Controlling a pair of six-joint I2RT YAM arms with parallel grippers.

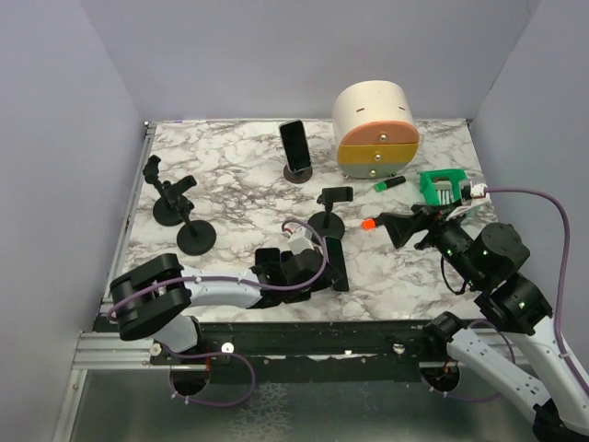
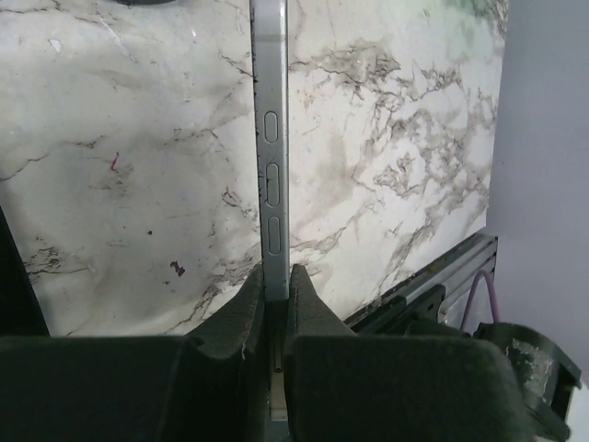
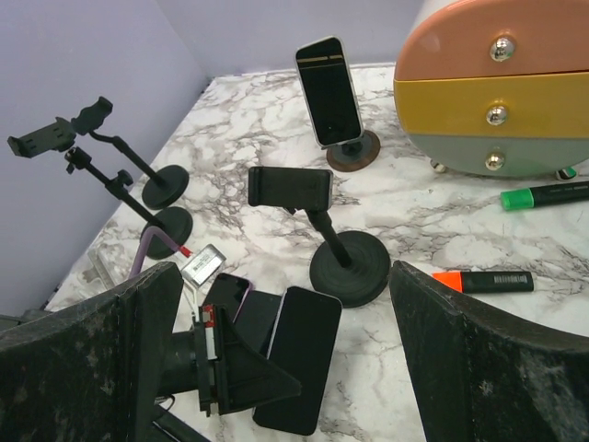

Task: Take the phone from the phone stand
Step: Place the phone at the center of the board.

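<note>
My left gripper (image 1: 308, 267) is shut on the long edge of a dark phone (image 1: 337, 264), low over the table just in front of a black phone stand (image 1: 331, 219) whose clamp is empty. In the left wrist view the phone's grey side with its buttons (image 2: 274, 184) runs straight out from between my closed fingers (image 2: 311, 308). The right wrist view shows its black face (image 3: 304, 359) beside the stand's base (image 3: 348, 269). A second phone (image 1: 294, 145) stands upright on a round stand at the back. My right gripper (image 1: 405, 228) is wide open and empty, to the right of the empty stand.
Two more black stands (image 1: 175, 198) are at the left. A round cream drawer unit (image 1: 375, 129), a green marker (image 1: 389, 183), an orange marker (image 1: 370, 224) and a green holder (image 1: 442, 186) are at the back right. A dark purple-edged flat object (image 3: 225, 295) lies by the left gripper.
</note>
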